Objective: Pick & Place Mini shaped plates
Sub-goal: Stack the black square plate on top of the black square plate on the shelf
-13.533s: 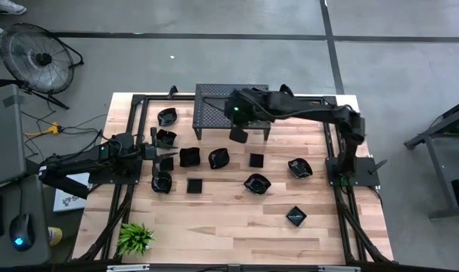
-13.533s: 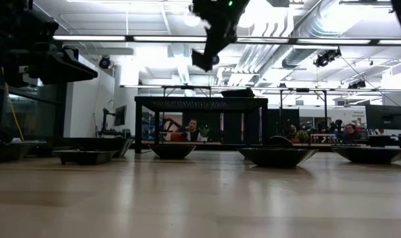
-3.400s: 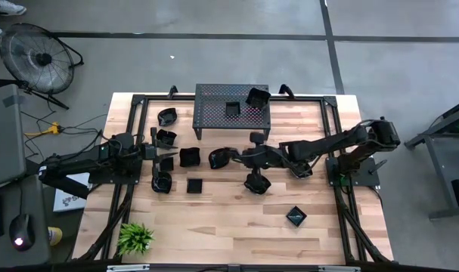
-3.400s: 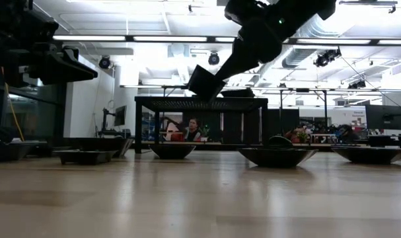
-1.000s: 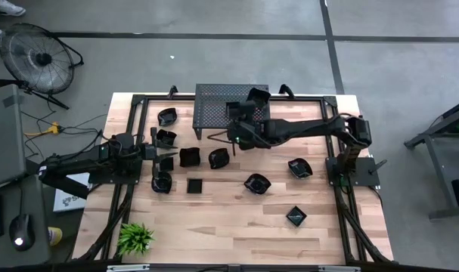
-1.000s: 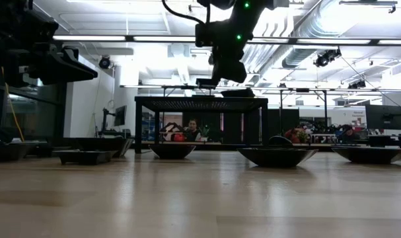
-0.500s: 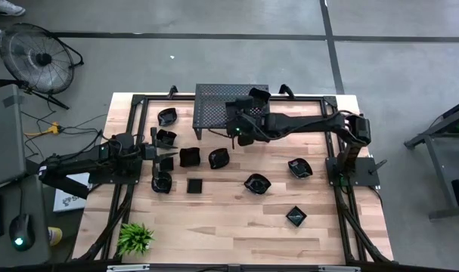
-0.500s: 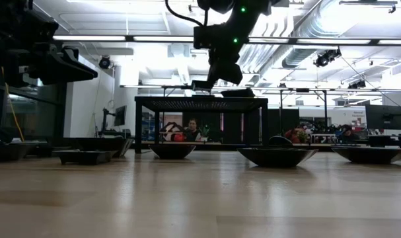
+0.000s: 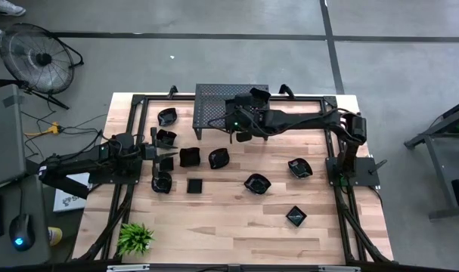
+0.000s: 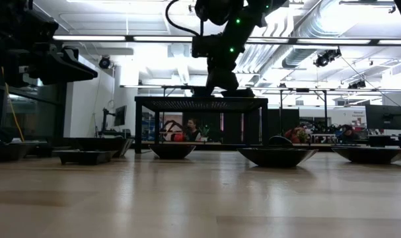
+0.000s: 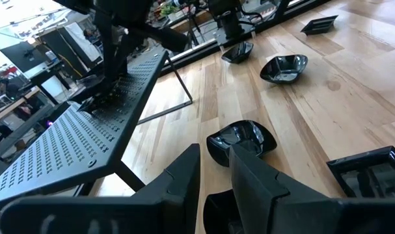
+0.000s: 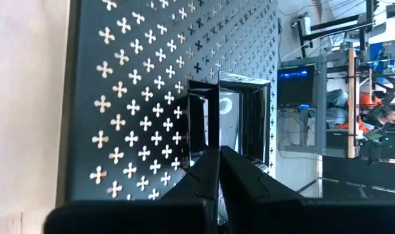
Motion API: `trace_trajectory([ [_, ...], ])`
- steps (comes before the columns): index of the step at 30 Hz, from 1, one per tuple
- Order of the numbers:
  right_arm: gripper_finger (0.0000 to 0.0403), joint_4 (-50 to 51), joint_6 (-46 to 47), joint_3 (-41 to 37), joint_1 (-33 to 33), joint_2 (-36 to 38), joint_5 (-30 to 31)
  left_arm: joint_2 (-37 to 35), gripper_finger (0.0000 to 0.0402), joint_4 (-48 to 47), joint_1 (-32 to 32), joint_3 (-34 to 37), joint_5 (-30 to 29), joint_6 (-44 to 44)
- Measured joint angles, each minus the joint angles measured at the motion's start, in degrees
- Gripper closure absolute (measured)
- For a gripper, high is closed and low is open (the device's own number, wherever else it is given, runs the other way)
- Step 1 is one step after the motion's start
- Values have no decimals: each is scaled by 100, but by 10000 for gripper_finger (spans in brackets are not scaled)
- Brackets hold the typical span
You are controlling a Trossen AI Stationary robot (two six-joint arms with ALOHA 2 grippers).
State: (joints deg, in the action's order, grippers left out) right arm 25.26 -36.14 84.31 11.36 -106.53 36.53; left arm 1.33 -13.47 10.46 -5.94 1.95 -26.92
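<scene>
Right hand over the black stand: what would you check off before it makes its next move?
1. Right hand shut on the square plate's rim: ok.
2. Square plate lying flat on the perforated stand before letting go: cannot tell.
3. Square plate apart from the other plate on the stand: cannot tell, the arm covers the gap.
4. Left hand waiting at the table's left side, away from the stand: ok.
5. Plates left on the table to fetch, such as the lobed plate: ok.
6. Person in the room well beyond the table: ok.
</scene>
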Motion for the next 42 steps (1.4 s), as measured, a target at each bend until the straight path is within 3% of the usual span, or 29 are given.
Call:
trace_trajectory([
  [10,398,22,-32,0,30,-34,-10,0,321,0,1,0,-1,0],
  [23,344,39,-27,0,28,-34,-3,-1,321,0,2,-1,1,2],
  [30,319,44,-15,0,-20,-9,286,1,321,0,0,-1,-1,0],
  [42,306,35,68,-2,-173,12,364,0,321,0,0,1,0,0],
])
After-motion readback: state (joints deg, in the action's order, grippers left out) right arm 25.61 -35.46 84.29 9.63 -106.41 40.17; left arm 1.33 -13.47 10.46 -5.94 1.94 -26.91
